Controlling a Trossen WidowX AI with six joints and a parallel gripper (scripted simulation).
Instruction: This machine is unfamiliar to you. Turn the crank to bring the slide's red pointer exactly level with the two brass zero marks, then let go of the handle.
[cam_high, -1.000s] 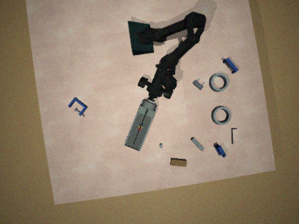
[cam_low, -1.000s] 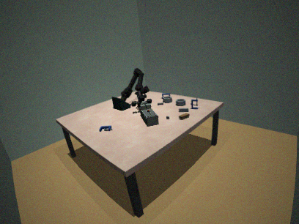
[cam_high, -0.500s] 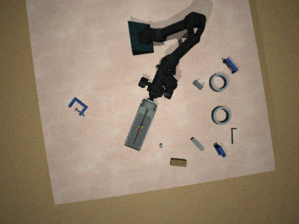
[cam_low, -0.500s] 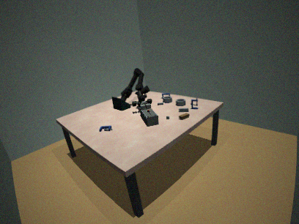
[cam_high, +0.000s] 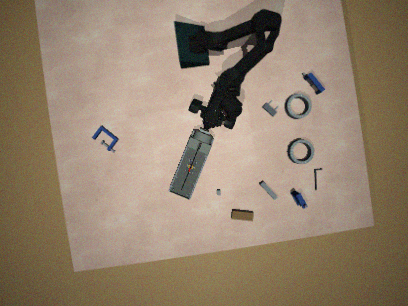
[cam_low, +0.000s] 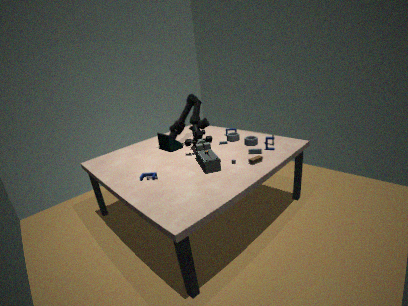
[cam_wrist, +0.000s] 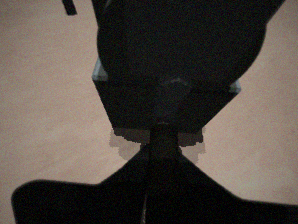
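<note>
The grey machine (cam_high: 182, 172) (cam_low: 211, 164) is a long box with a dark slot along its top. Its red pointer (cam_high: 190, 169) is a tiny speck near mid-slot in the top view, with yellowish brass specks close by. Whether they are exactly level is too small to tell. My gripper (cam_high: 206, 128) (cam_wrist: 158, 150) is at the machine's end nearest the arm, shut on the crank handle (cam_wrist: 164, 136), a dark upright grip between the fingers. In the wrist view the crank and machine end are in deep shadow, and the pointer and marks are hidden.
Two grey rings (cam_high: 298, 93) (cam_high: 300, 162), a blue clamp (cam_high: 314, 82) and a small grey bracket (cam_high: 270, 108) lie to the right. A brown block (cam_high: 242, 215) lies beyond the machine. Another blue clamp (cam_high: 115, 140) (cam_low: 148, 175) lies to the left.
</note>
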